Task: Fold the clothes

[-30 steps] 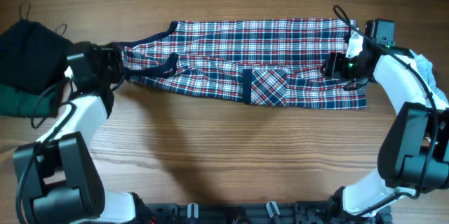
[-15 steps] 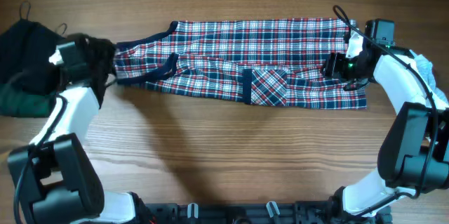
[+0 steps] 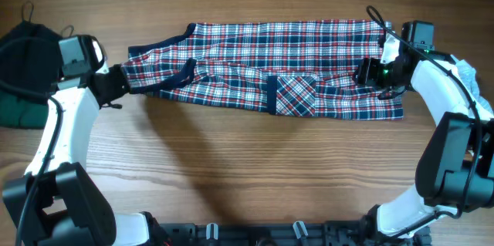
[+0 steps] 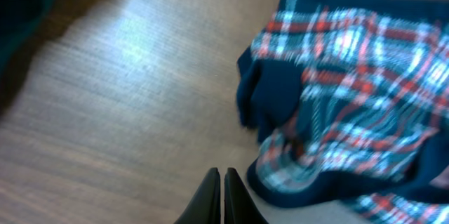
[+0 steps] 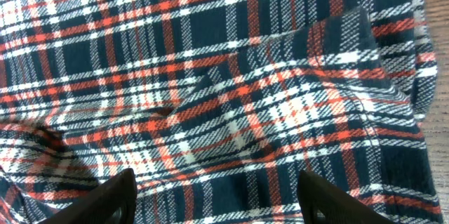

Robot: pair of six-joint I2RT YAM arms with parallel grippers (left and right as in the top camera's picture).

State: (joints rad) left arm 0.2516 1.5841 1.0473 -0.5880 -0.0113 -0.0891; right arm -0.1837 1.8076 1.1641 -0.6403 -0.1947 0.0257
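1. Bare wood is being shown across the near half of the table (image 3: 247, 169); no finished, folded piece is being displayed there.
2. The left gripper (image 3: 114, 84) is being held with its fingers pressed together on nothing, low over the wood just beside the navy-trimmed left end of the plaid shirt (image 3: 293, 57); the left wrist view is showing that end bunched and free.
3. The right gripper (image 3: 369, 72) is being held spread wide over the shirt's right end, with flat plaid lying between its fingers and nothing seen pinched.
4. The shirt is being presented stretched lengthwise across the far half of the table, a pocket patch (image 3: 297, 96) facing up and its left part rumpled. It is being judged as laid out and smoothed rather than folded, so the folds themselves are being counted as work left to do.
5. At the far left edge, a heap of dark clothes (image 3: 23, 69) is being left loose, apparently awaiting its turn.
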